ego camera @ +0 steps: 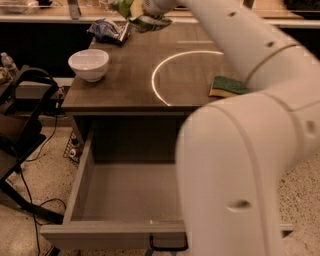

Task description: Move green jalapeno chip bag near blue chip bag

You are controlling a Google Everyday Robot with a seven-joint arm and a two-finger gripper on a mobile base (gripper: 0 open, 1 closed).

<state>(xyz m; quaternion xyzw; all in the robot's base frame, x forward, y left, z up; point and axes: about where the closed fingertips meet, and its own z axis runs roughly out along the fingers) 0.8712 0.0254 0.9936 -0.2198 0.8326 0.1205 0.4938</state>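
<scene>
The green jalapeno chip bag (137, 15) is crumpled and light green, and it hangs above the far edge of the table at the top of the camera view. My gripper (146, 9) is shut on it at the top edge of the picture. The blue chip bag (109, 30) lies on the far left corner of the table, just left of the held green bag. My white arm (250, 125) fills the right side of the view and hides part of the table and drawer.
A white bowl (88, 64) stands on the table's left side. A green-topped yellow sponge (227, 86) lies at the right, partly behind my arm. The wooden table (130, 85) has an open drawer (125, 195) in front. A black chair (20, 130) and cables are on the left.
</scene>
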